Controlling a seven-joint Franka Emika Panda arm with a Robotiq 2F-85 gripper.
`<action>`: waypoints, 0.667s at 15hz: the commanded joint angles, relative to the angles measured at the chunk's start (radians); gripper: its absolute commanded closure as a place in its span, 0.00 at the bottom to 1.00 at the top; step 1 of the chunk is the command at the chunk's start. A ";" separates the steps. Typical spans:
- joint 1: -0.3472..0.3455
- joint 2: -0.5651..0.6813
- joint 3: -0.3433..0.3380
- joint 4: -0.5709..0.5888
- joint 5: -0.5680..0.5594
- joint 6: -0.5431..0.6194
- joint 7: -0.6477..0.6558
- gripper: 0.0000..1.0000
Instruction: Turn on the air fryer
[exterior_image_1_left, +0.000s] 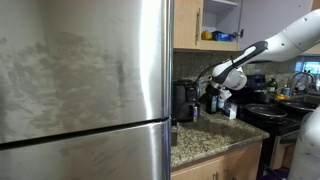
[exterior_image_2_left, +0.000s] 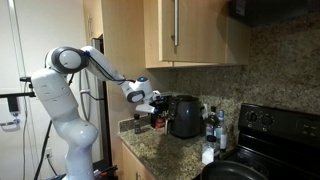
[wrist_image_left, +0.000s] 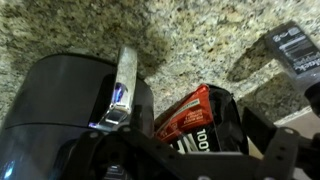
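The air fryer is a dark boxy appliance on the granite counter against the backsplash; it also shows in an exterior view. In the wrist view its dark rounded body fills the left, with a silvery part along its edge. My gripper hangs just beside the fryer, also seen in an exterior view. In the wrist view the gripper is open and empty, its fingers spread either side of a red and black bag on the counter.
A large steel fridge fills one side. A black stove with pots stands past the fryer. Small bottles sit beside the fryer. Wooden cabinets hang above. A black device lies on the counter.
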 joint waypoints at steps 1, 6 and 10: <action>0.219 0.116 -0.134 0.041 0.279 0.182 -0.193 0.00; 0.140 0.070 -0.072 0.007 0.183 0.138 -0.105 0.00; 0.225 0.098 -0.146 0.080 0.296 0.152 -0.255 0.00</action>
